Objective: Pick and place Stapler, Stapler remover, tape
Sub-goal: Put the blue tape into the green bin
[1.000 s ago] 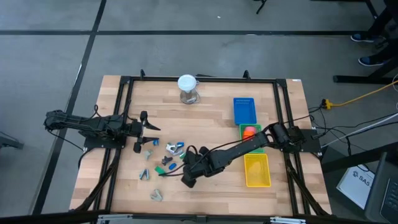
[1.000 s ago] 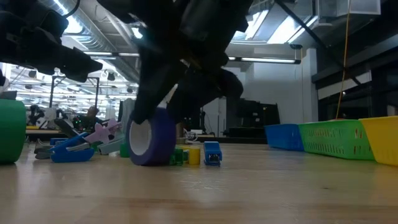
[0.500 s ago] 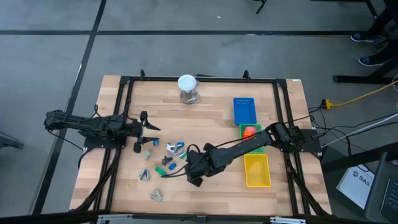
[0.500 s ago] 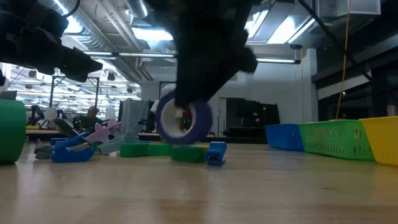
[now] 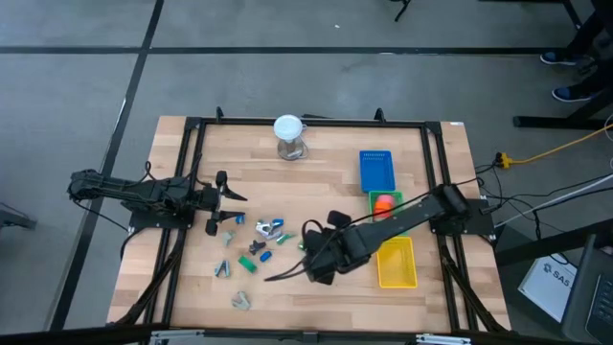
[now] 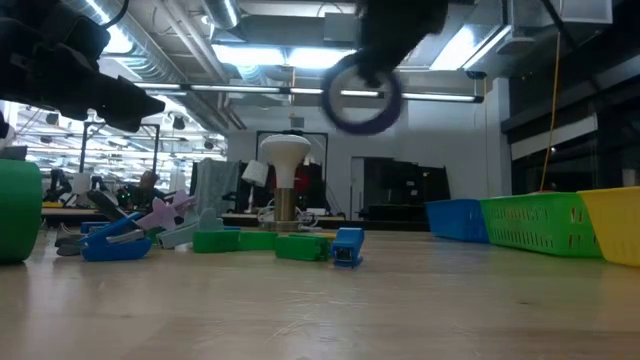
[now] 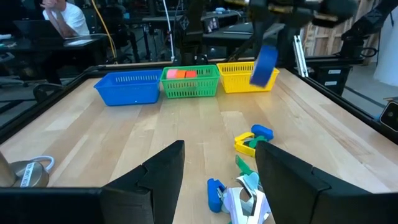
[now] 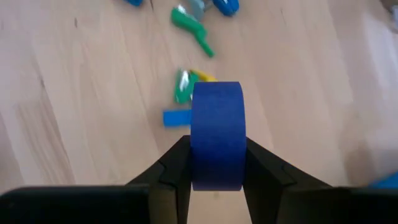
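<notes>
on my left, the left gripper [image 5: 226, 203] is held well above the table's left side with its fingers [image 7: 158, 174] spread apart and nothing between them, pointed at the scatter of small pieces. just ahead of it i can see a blue-and-grey clip [image 5: 271, 228] and some green pieces [image 5: 251, 261], with a grey metal claw [image 5: 240, 301] nearer the front edge; from above these are too small for me to sort stapler from remover with any confidence. behind them, toward the far edge, stands a white-topped lamp [image 5: 288, 136].

moving toward the middle, the right gripper [image 5: 321, 261] is pinching the roll of blue tape [image 8: 216, 134] edge-on between its two fingers. in the low view the roll [image 6: 361, 92] hangs well clear of the wooden tabletop [image 6: 320, 310], held up in the air. the left wrist view puts it in front of the yellow basket [image 7: 246, 76].

on the right stand three baskets in a row: the blue basket [image 5: 376, 170], the green basket [image 5: 374, 199] with something orange inside, and the yellow one nearest the front.
</notes>
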{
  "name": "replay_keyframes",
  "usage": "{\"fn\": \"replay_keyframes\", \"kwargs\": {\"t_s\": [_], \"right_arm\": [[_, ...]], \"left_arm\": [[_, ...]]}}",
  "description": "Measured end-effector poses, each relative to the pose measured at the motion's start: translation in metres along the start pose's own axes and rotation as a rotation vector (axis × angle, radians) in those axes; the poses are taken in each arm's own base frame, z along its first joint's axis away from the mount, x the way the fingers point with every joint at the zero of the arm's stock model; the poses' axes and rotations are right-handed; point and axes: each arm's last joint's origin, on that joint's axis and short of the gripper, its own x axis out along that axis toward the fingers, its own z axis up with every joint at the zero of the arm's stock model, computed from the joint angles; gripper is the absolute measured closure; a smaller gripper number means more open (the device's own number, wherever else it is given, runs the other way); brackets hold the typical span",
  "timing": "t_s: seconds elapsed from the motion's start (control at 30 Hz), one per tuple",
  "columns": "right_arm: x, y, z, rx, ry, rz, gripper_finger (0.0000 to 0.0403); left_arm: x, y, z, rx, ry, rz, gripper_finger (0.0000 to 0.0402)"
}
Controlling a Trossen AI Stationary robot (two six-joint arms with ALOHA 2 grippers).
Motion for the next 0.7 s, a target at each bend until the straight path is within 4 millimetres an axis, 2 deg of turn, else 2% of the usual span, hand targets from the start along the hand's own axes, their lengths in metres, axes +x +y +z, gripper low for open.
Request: {"fn": "replay_keyframes", "kwargs": {"t_s": [0.17, 0.33, 0.57, 0.7], "right_arm": [[-0.027, -0.013, -0.017, -0.053, 0.051, -0.034, 0.0294], [-0.044, -0.032, -0.038, -0.056, 0.071, -0.049, 0.0294], [-0.055, -0.069, -0.078, -0.115, 0.123, -0.030, 0.0291], [-0.054, -0.090, -0.103, -0.107, 0.124, 0.002, 0.0291]], "left_arm": [[0.000, 0.000, 0.000, 0.000, 0.001, 0.000, 0.0205], [0.000, 0.000, 0.000, 0.000, 0.001, 0.000, 0.0205], [0.000, 0.000, 0.000, 0.000, 0.001, 0.000, 0.0205], [0.000, 0.000, 0.000, 0.000, 0.001, 0.000, 0.0205]]}}
